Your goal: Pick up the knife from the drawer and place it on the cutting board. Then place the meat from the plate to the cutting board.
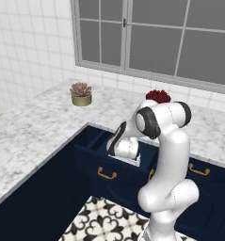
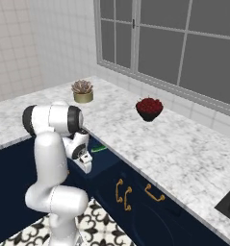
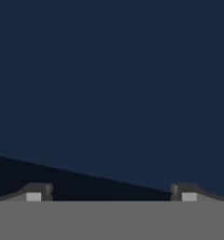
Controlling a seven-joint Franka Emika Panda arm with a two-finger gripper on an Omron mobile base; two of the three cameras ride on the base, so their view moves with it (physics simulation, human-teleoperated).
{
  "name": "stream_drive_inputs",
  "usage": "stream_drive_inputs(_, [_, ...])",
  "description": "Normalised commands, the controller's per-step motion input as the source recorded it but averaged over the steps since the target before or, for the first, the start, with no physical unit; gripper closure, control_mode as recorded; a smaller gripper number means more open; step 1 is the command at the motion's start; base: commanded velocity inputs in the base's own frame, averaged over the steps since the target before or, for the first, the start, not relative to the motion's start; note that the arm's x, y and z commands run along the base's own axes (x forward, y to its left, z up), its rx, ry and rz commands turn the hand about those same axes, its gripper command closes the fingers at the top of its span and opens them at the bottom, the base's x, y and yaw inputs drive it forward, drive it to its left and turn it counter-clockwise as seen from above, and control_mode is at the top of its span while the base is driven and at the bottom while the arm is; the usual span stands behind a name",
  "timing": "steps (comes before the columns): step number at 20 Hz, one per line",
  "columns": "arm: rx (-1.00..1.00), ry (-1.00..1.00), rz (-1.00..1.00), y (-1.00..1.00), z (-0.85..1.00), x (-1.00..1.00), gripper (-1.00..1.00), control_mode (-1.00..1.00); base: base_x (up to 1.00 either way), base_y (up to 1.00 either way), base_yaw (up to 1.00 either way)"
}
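— Where's the gripper (image 3: 111,197) right now?

— Down inside the drawer (image 1: 92,162), the wide navy one pulled out from under the counter (image 1: 34,127). Its two small dark finger tips (image 3: 38,192) stand spread wide apart, nothing between them, facing a flat, matte dark-blue panel (a darker wedge of shadow cuts across the bottom of it).

— And the knife?

— Lying in the drawer too, just past the hand on the window side. I can make out the bright green handle of the knife (image 2: 98,149), slim and glossy; the blade I can't pick out from here.

— What's the drawer like?

— Boxy, smooth-painted, with a curved brass-gold handle (image 1: 106,174) on its front. The cabinets beside it carry the same brass pulls.

— Around it?

— Above the drawer runs the white-grey marbled counter, polished and veined, wrapping an L-shaped corner. Well back from the drawer sits a small succulent (image 1: 81,93) in a squat gold pot, and nearer, toward the window, a dark round bowl (image 2: 149,110) heaped with something red and bumpy. Below the drawer the floor (image 1: 102,221) is patterned black-and-white tile.
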Motion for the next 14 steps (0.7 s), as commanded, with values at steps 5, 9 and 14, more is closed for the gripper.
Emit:
stream_drive_inputs(5, [0.0,-0.02,-0.01,0.72,-0.02,-1.0,-1.0,-1.0,0.0,0.0,0.0])
stream_drive_inputs(9, [0.0,-0.01,0.0,0.75,0.03,-1.0,-1.0,-1.0,0.0,0.0,0.0])
stream_drive_inputs(14, [0.0,-0.01,0.0,0.64,0.12,-1.0,-1.0,-1.0,0.0,0.0,0.0])
